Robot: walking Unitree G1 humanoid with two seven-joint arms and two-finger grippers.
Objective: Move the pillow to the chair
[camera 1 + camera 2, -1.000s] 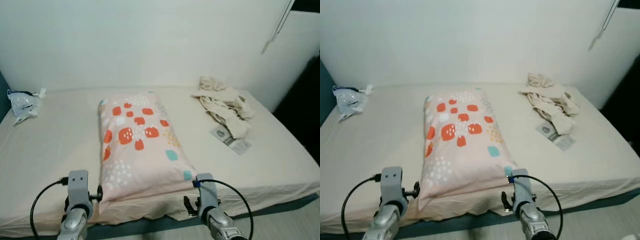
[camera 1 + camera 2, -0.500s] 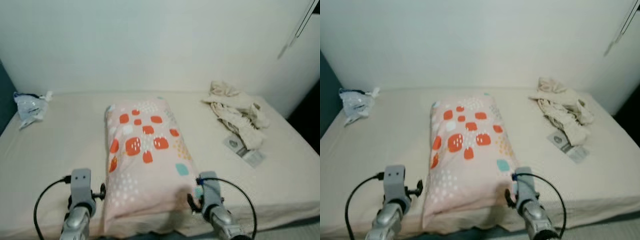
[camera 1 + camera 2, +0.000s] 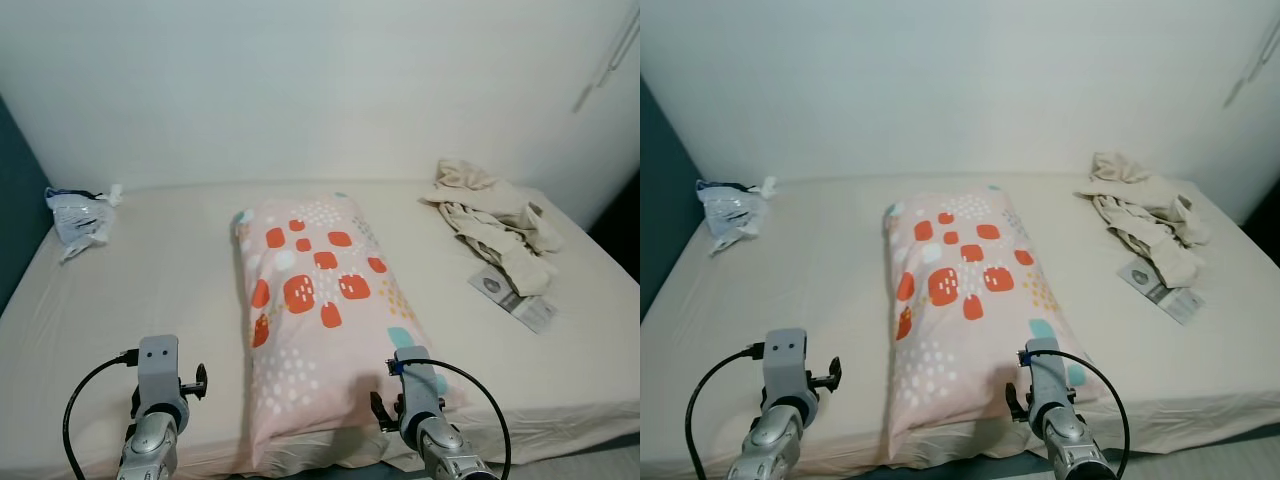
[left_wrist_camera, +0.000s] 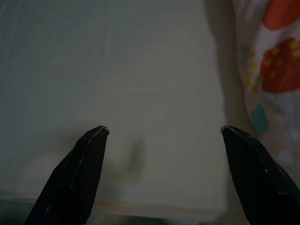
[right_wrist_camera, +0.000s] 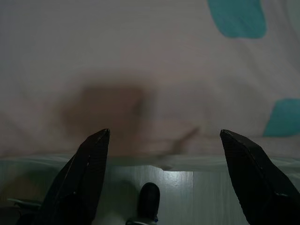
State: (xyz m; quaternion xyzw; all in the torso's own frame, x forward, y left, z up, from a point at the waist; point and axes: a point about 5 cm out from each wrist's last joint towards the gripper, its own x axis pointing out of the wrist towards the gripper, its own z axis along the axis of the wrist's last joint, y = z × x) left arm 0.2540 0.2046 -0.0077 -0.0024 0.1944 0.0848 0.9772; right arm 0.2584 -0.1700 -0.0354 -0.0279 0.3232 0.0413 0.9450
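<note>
A pale pink pillow (image 3: 325, 310) with red, teal and white patches lies lengthwise in the middle of the beige bed (image 3: 150, 290), its near end at the bed's front edge. My left gripper (image 4: 164, 131) is open and hovers over bare sheet just left of the pillow (image 4: 274, 70); its wrist (image 3: 158, 378) shows low in the left eye view. My right gripper (image 5: 165, 133) is open above the pillow's near right corner (image 5: 154, 61), with the wrist (image 3: 415, 385) over that corner. Nothing is between either pair of fingers.
Crumpled beige clothes (image 3: 495, 215) and a flat paper packet (image 3: 515, 300) lie on the bed's right side. A plastic bag (image 3: 80, 215) sits at the far left by a dark teal panel (image 3: 15, 230). A white wall backs the bed. Floor (image 3: 1240, 450) shows at lower right.
The camera has shifted, so the whole bed scene sits further right and lower. My right wrist now overlaps the pillow's near corner; the left wrist stands further from the pillow. The pillow has not moved.
</note>
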